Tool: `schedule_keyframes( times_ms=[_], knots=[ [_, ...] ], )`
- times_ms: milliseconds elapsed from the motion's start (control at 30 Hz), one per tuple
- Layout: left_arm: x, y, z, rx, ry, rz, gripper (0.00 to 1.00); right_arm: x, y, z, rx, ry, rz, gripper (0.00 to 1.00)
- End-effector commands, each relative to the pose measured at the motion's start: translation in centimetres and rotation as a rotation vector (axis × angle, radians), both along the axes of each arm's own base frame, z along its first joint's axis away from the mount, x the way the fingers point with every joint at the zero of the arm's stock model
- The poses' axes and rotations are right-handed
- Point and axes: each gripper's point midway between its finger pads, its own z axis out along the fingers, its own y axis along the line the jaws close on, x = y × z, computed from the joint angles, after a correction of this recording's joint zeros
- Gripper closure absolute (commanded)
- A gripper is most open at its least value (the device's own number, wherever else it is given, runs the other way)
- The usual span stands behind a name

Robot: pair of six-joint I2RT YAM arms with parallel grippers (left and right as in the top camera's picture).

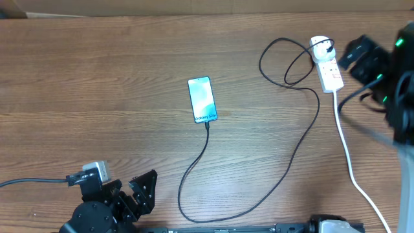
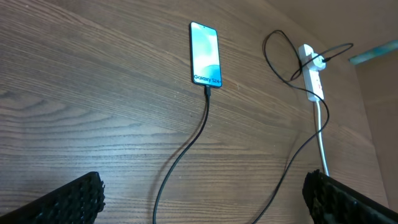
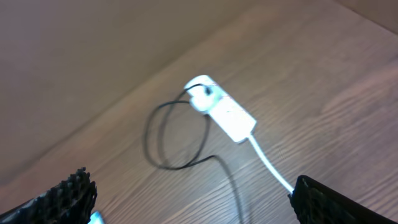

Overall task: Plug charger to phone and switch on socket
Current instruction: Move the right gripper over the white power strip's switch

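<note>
With the charger point(image 2: 204, 118) seated in the Galaxy phone point(image 1: 202, 99) mid-frame, the right claw point(image 1: 352, 57) moves spread high above the table near the power strip point(image 1: 328, 68) upper right, while the left claw point(image 1: 143, 184) idles spread lower left.

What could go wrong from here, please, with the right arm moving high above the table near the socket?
The charger loops right beside the socket. The open right end effector could snag it and tug the plug out, or drag the phone. The socket looks light and lies loose on the table, so a press might slide it instead.
</note>
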Motion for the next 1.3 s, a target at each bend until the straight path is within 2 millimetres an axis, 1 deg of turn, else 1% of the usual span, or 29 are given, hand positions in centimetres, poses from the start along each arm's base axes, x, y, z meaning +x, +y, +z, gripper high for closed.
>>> schedule_keyframes(
  times_ms=[0,133,200,267,367,467,767,933,1033,1133,1267],
  knots=[
    [0.1,0.2,-0.1,-0.005,-0.002,0.017,0.01,2.7,-2.3,-2.9,0.055,0.077,0.036,0.00],
    [0.1,0.2,-0.1,-0.005,-0.002,0.017,0.00,4.2,-4.3,-5.3,0.122,0.118,0.010,0.00],
    [0.1,0.2,-0.1,-0.004,-0.002,0.017,0.01,4.7,-5.2,-5.4,0.124,0.104,-0.006,0.00],
    [0.1,0.2,-0.1,-0.004,-0.001,0.017,0.00,5.0,-5.7,-5.0,0.117,0.079,-0.014,0.00],
    [0.1,0.2,-0.1,-0.004,-0.002,0.017,0.00,5.6,-5.9,-4.4,0.107,0.048,-0.013,0.00],
    [0.1,0.2,-0.1,-0.005,-0.002,0.017,0.01,5.6,-5.9,-4.4,0.106,0.045,-0.013,0.00],
    [0.0,0.2,-0.2,-0.002,0.001,0.017,0.01,4.6,-5.6,-5.4,0.124,0.101,-0.015,0.00],
    [-0.1,0.4,-0.4,0.006,0.010,0.017,0.00,4.8,-5.7,-5.5,0.120,0.102,-0.018,0.00],
    [-0.1,0.4,-0.5,0.009,0.013,0.017,0.00,5.6,-6.1,-6.4,0.096,0.112,-0.006,0.00],
    [-0.2,0.4,-0.5,0.011,0.014,0.017,0.00,7.1,-6.7,-7.9,0.042,0.146,0.048,0.00],
    [-0.2,0.4,-0.5,0.011,0.015,0.017,0.01,9.1,-7.7,-11.4,0.057,0.219,0.049,0.00]
  ],
)
